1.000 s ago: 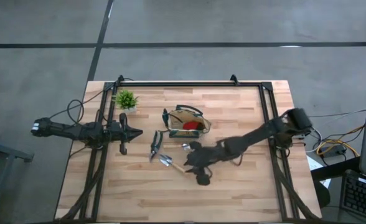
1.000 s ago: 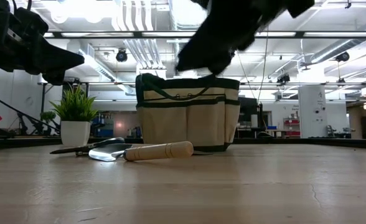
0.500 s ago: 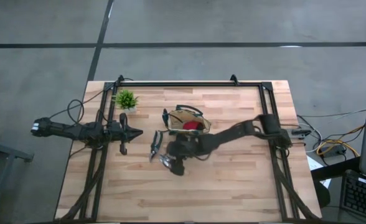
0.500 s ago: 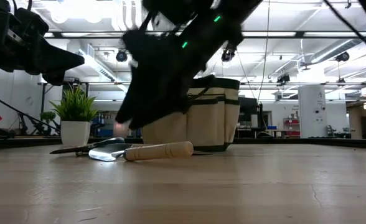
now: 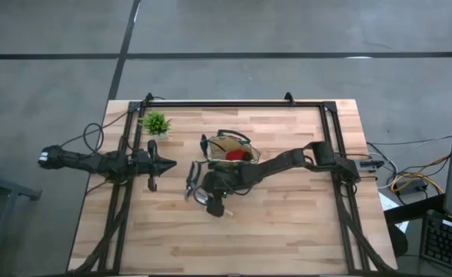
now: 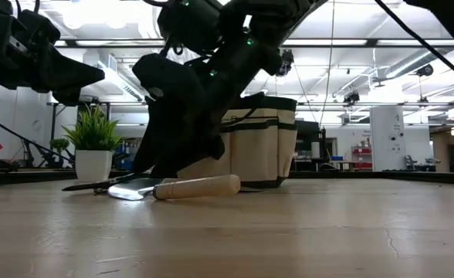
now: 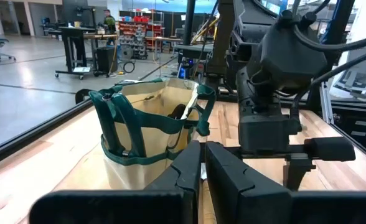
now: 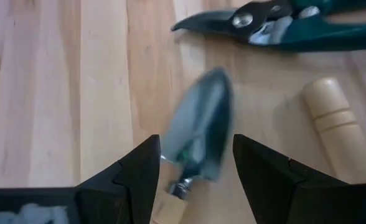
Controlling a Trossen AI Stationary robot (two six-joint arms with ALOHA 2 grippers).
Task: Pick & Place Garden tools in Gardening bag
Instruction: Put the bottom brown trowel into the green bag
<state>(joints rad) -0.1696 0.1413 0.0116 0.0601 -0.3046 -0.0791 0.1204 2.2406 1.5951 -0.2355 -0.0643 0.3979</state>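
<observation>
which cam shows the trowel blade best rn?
Right wrist view: the trowel blade fills the frame between the right gripper's open fingers. Low view shows the trowel side-on, mostly handle. High view: mostly hidden under the arm. Left wrist: not visible.

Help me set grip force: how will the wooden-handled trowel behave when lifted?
The trowel looks rigid: metal blade, solid wooden handle. The round handle might roll or twist between the open right end effector fingers. The blade probably makes it front-heavy, so it may tip if gripped near the handle's end.
</observation>
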